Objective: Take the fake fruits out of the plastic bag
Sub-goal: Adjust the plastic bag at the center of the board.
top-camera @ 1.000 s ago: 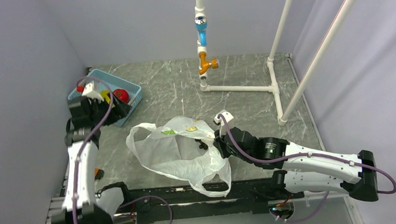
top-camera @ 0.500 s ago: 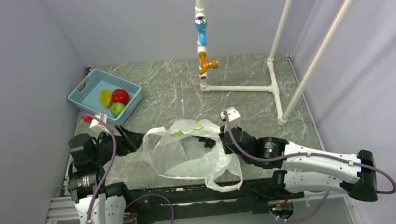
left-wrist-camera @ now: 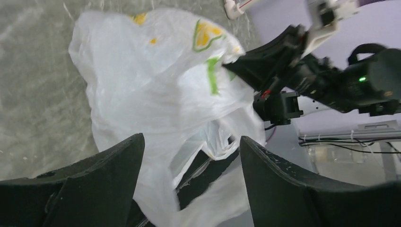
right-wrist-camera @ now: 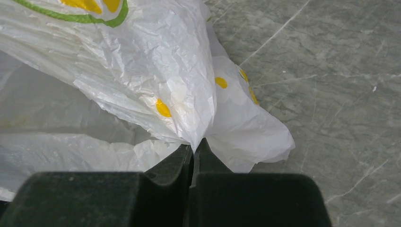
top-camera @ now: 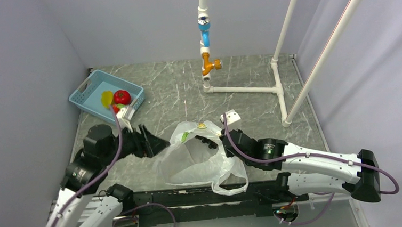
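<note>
While the crinkly translucent white plastic bag [top-camera: 196,157] lay crumpled at the lower centre of the top view, it sat between the two end effectors. The left gripper [top-camera: 155,142] stood just beside its left edge and the right gripper [top-camera: 207,141] at its upper right edge. A glossy red round fruit [top-camera: 122,97] and a yellow oblong fruit [top-camera: 106,99] lay in the blue lattice basket [top-camera: 82,87] at the upper left, well apart from the bag.

The bag rested on a grey marbled tabletop [top-camera: 252,110]. A white pipe frame [top-camera: 245,89] stood at the upper right, and pale lilac walls [top-camera: 129,27] enclosed the table.

In the left wrist view, the left gripper [left-wrist-camera: 191,139] was spread wide, with the bag [left-wrist-camera: 156,94] filling the view ahead of its fingers; contact with the film could not be determined. In the right wrist view, the right gripper [right-wrist-camera: 193,147] was closed, its tips pinching a fold of the bag [right-wrist-camera: 142,71].
</note>
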